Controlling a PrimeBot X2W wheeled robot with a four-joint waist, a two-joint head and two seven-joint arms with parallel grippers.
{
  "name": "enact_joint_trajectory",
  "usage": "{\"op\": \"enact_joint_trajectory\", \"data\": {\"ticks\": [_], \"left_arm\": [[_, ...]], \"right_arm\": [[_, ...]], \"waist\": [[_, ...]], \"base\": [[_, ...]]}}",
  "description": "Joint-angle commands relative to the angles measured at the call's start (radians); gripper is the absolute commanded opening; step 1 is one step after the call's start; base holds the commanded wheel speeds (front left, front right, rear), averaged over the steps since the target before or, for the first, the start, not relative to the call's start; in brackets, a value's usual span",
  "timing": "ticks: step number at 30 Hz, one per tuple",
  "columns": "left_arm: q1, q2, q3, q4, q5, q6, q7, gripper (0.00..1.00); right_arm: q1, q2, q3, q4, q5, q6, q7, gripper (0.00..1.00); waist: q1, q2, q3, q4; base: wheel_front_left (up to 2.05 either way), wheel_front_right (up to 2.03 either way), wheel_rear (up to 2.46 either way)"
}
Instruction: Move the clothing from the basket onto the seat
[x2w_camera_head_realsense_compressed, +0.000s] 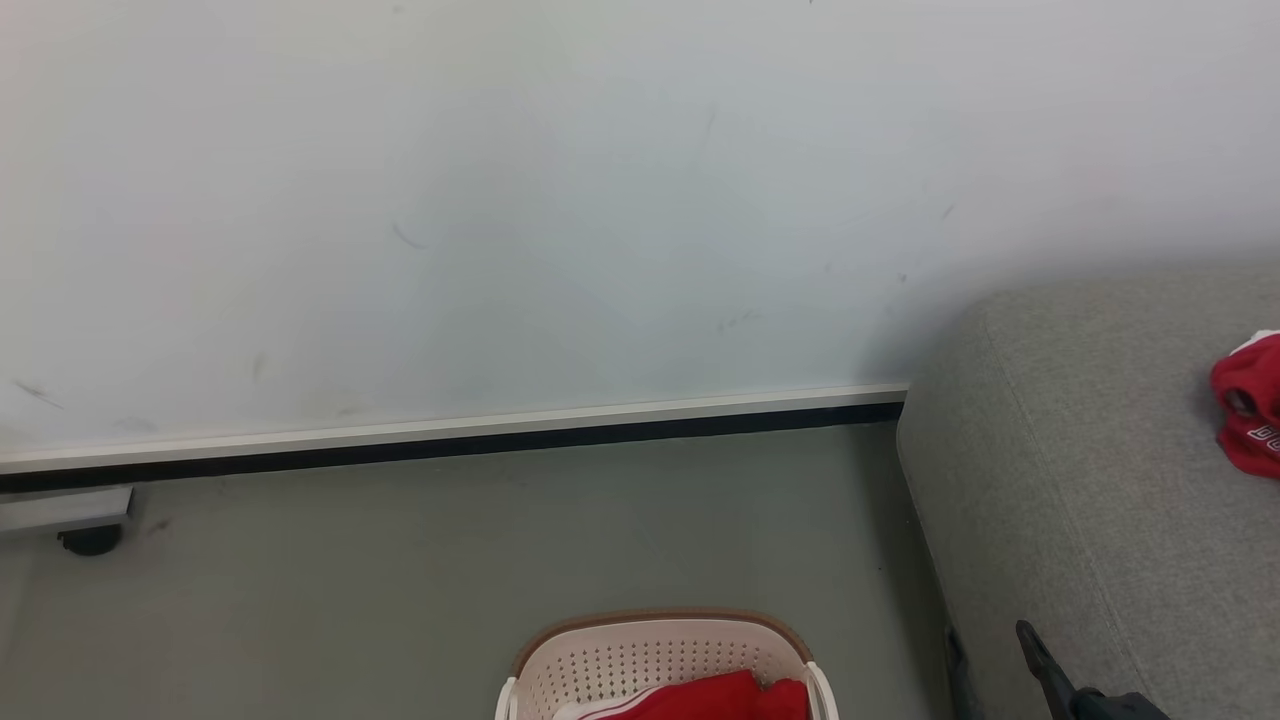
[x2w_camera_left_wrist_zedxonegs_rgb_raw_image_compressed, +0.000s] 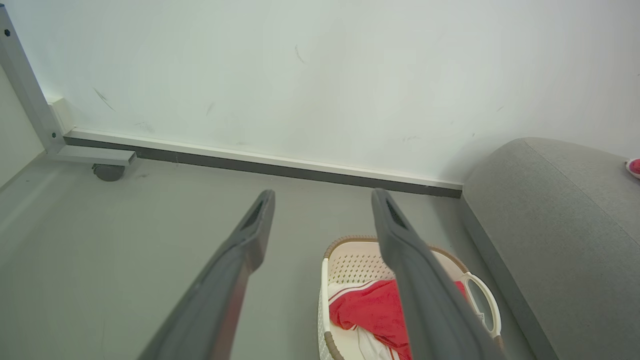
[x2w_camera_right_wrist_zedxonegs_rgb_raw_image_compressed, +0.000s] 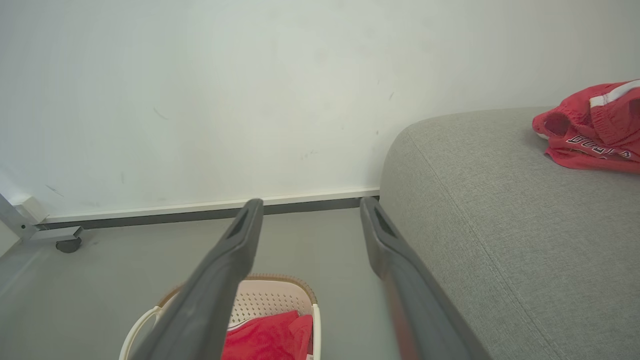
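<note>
The basket (x2w_camera_head_realsense_compressed: 650, 655) stands on the floor (x2w_camera_head_realsense_compressed: 400, 580), near the middle of the scene and just left of the seat (x2w_camera_head_realsense_compressed: 1080, 450). Red clothing (x2w_camera_head_realsense_compressed: 710, 698) with white stripes lies inside it. Another red garment (x2w_camera_head_realsense_compressed: 1250, 405), with white lettering, lies crumpled on the seat at the far right. The left hand (x2w_camera_left_wrist_zedxonegs_rgb_raw_image_compressed: 322, 195) hangs near the basket, fingers spread, holding nothing. The right hand (x2w_camera_right_wrist_zedxonegs_rgb_raw_image_compressed: 311, 202) is spread and empty too, by the seat's near edge.

Both jaws are long, dark grey, tapering blades with slotted tips.
</note>
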Motion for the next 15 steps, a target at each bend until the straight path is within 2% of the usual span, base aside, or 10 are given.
{"op": "enact_joint_trajectory", "data": {"ticks": [1,15], "left_arm": [[-0.009,-0.002,0.002,0.001,0.008,-0.002,-0.005,1.00],[-0.002,-0.012,0.007,0.007,0.016,-0.016,-0.005,1.00]], "right_arm": [[-0.006,0.002,0.001,0.001,0.006,0.000,-0.006,1.00],[-0.014,0.002,0.018,0.007,0.016,0.000,0.000,1.00]], "waist": [[0.0000,0.0000,0.000,-0.001],[0.0000,0.0000,0.006,-0.021]], "base": [[0.00,0.00,0.00],[0.00,0.00,0.00]]}}
